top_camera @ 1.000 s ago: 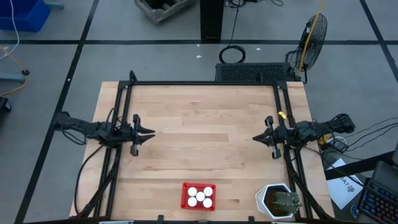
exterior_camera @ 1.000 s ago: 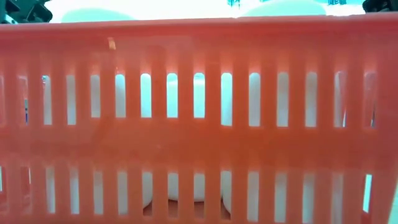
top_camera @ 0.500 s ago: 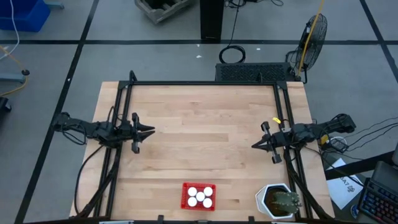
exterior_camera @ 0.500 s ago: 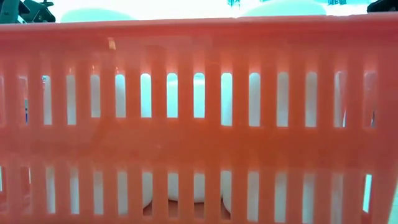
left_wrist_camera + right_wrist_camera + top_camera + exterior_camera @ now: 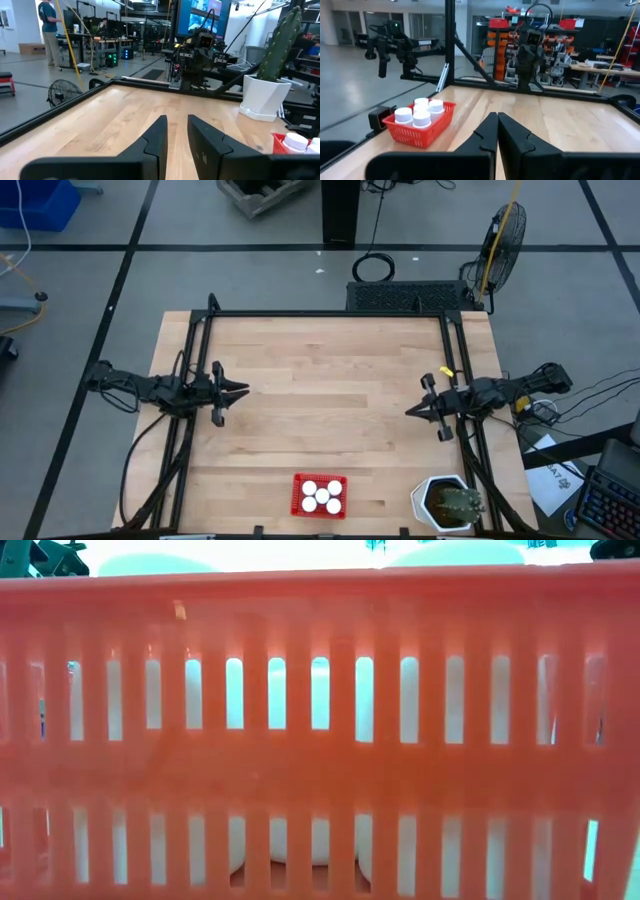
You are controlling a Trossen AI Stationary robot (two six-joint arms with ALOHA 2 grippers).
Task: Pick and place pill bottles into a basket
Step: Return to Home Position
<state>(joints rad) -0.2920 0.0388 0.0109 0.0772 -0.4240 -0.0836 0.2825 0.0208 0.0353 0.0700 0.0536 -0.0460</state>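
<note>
The red mesh basket (image 5: 297, 495) stands at the table's near edge, about midway, with several white pill bottles (image 5: 321, 497) upright inside it. It shows in the right wrist view (image 5: 420, 135) with the bottles (image 5: 421, 117), and its wall fills the low view (image 5: 320, 760). My left gripper (image 5: 243, 391) hovers over the table's left side, empty, its fingers a narrow gap apart (image 5: 177, 132). My right gripper (image 5: 408, 412) hovers over the right side, shut and empty (image 5: 497, 125). Both are far from the basket.
A white octagonal pot with a cactus (image 5: 445, 502) stands at the near right corner, right of the basket. A black frame (image 5: 330, 313) runs along the table's far, left and right edges. Bare wood lies between the two grippers. A person (image 5: 49, 30) stands far off in the room.
My right gripper has swung a little toward the table's near edge and turned slightly toward the basket, staying shut. The basket and bottles have kept still.
</note>
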